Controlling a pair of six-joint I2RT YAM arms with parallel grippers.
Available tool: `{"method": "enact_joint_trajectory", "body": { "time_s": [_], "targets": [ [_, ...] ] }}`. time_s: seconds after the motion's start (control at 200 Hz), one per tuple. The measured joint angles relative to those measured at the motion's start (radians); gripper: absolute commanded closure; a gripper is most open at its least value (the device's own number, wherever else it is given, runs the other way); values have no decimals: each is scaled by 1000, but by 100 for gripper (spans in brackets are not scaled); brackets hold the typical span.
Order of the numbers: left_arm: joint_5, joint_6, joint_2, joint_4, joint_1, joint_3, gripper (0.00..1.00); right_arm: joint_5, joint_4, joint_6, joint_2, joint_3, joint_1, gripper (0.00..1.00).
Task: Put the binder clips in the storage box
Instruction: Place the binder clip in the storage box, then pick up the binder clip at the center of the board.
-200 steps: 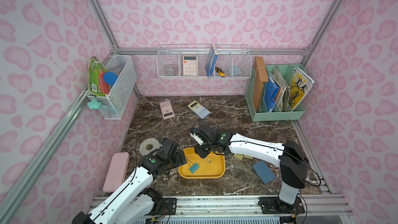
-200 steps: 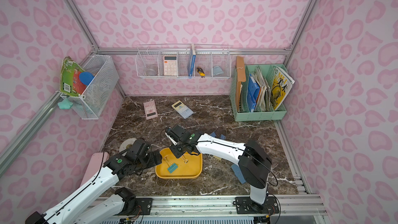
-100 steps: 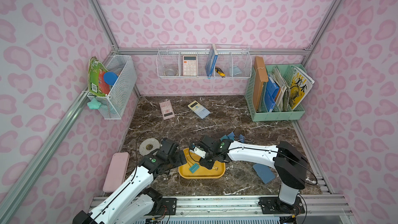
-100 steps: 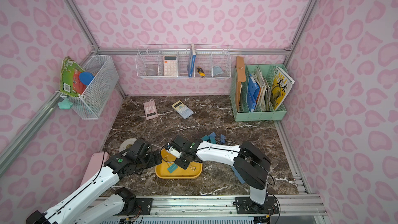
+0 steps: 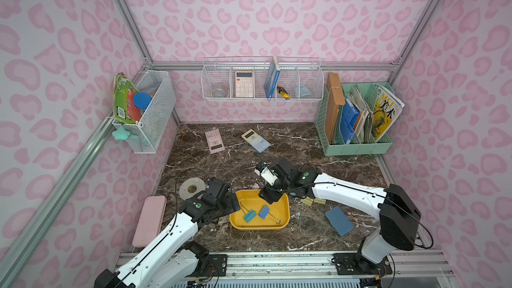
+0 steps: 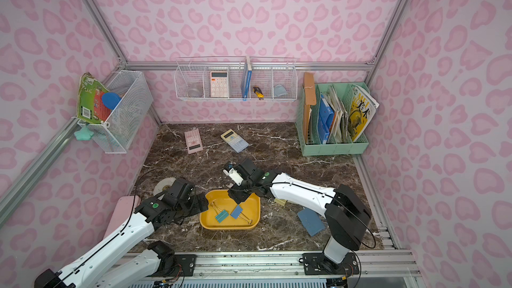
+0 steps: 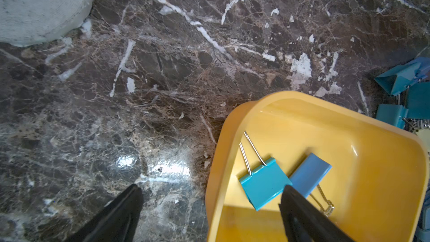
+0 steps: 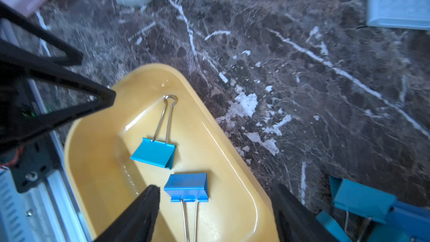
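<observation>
Two binder clips lie in the yellow storage box (image 5: pixel 259 227), near the worktop's (image 5: pixel 277 148) front edge. A teal clip (image 5: pixel 250 215) lies diagonally, its wire handles pointing at the box's far left corner. A blue clip (image 5: pixel 264 211) lies just beside it, handles toward the near right corner. Two pale yellow clips (image 5: pixel 307 202) sit on the worktop just right of the box. A cluster of teal and blue clips (image 7: pixel 395 80) lies off its far right corner, count unclear. The right gripper (image 8: pixel 215 188) hangs above the blue clip, fingers apart and empty. The left gripper (image 7: pixel 209 192) straddles the box's left rim, fingers wide, holding nothing.
</observation>
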Motion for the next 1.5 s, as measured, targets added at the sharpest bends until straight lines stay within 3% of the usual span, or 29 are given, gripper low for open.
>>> {"method": "enact_joint_trajectory", "body": {
  "time_s": [0.225, 0.425, 0.69, 1.01, 1.235, 1.5],
  "targets": [
    [3, 0, -3, 0, 0, 0, 4, 125, -103, 349, -289, -157, -294, 23],
    [21, 4, -7, 6, 0, -2, 4, 144, -195, 475, -375, -348, -457, 22],
    [33, 16, -7, 16, 0, -4, 4, 115, -179, 509, -220, -419, -495, 22],
    [43, 19, -9, 23, 0, -6, 4, 108, -126, 512, -156, -451, -496, 25],
    [43, 19, -8, 23, 0, -6, 4, 123, -99, 512, -131, -452, -488, 29],
    [43, 19, -9, 24, 0, -6, 4, 174, -86, 509, -109, -452, -476, 41]
  ]
}}
